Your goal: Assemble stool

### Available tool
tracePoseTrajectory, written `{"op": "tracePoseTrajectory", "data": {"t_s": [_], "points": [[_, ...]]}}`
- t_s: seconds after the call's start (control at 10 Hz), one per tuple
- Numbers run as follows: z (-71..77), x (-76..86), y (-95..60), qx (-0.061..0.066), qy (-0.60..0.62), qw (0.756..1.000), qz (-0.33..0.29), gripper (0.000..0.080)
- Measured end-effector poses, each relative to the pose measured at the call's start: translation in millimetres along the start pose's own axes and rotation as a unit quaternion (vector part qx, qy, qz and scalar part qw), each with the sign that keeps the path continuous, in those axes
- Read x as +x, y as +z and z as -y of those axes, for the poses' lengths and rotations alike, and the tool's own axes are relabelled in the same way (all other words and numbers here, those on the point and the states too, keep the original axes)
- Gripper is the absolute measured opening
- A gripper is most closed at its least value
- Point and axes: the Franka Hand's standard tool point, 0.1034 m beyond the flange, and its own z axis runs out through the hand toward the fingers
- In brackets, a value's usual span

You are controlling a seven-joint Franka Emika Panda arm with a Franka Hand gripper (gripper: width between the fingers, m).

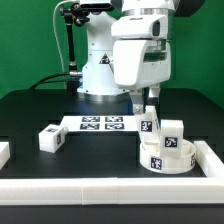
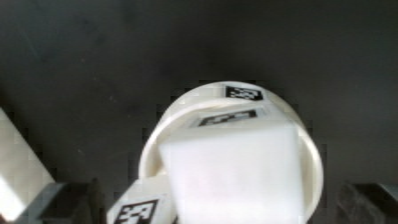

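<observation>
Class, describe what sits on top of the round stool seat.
On the seat stand two block legs: one leg below the gripper, the other leg beside it. Their bases cover the joints, so the attachment cannot be seen.

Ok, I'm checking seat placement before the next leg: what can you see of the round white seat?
The thick round white plastic disc seat lies flat on the black table, in the corner of the white border rails at the exterior view's right. Black-and-white tags mark its side and top. Two white block legs stand on it.
</observation>
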Motion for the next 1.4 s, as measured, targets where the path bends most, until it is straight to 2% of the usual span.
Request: {"op": "tracePoseTrajectory", "data": {"t_s": [0.2, 0.4, 0.5, 0.6, 0.9, 1.2, 1.4], "points": [[3.2, -0.7, 5.0, 0.004, 0.007, 1.0, 0.003, 0.0649], [4.8, 2.3, 4.9, 0.004, 0.013, 1.0, 0.003, 0.0395], [4.3, 1.9, 4.5, 0.004, 0.014, 1.0, 0.003, 0.0395], [4.2, 1.7, 4.5, 0.004, 0.014, 1.0, 0.003, 0.0338], [4.0, 1.5, 4.4, 0.004, 0.032, 0.999, 0.003, 0.0338], [5.2, 3.9, 4.9, 0.005, 0.172, 0.985, 0.004, 0.034], [4.5, 9.2, 6.0, 0.014, 0.302, 0.953, 0.013, 0.034]]}}
